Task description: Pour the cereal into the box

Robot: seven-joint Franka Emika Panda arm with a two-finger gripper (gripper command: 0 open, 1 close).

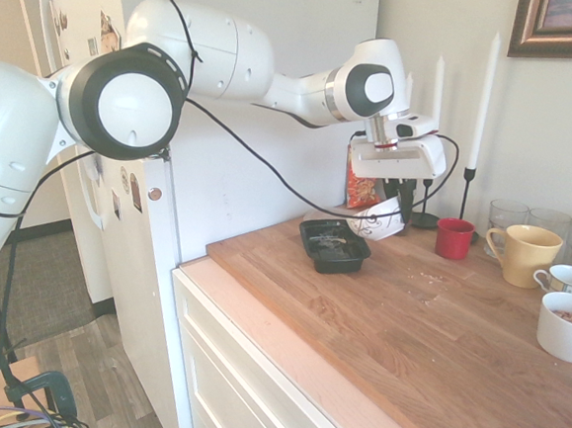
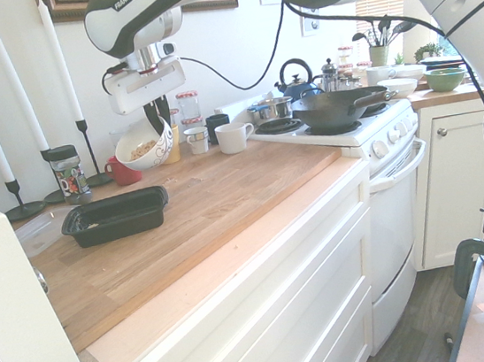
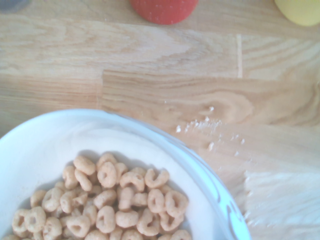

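Observation:
My gripper (image 1: 397, 199) (image 2: 162, 122) is shut on the rim of a white swirl-patterned bowl (image 1: 375, 223) (image 2: 143, 146), holding it tilted a little above the wooden counter. The cereal (image 2: 141, 149) (image 3: 111, 204), tan-brown rings, lies heaped in the low side of the bowl (image 3: 55, 142). The box (image 1: 311, 240) (image 2: 113, 204), a shallow black tray, rests on the counter right beside the bowl, toward the counter's end. The bowl's lowered lip hangs near the tray's edge, not over its middle.
An orange-red snack packet (image 1: 360, 188) stands behind the gripper by black candlesticks with white candles (image 1: 485, 87). A red cup (image 1: 454, 238), a yellow mug (image 1: 523, 253) and white mugs (image 1: 566, 326) stand along the counter. Crumbs (image 1: 428, 278) dot the wood. A stove with a pan (image 2: 339, 106) adjoins.

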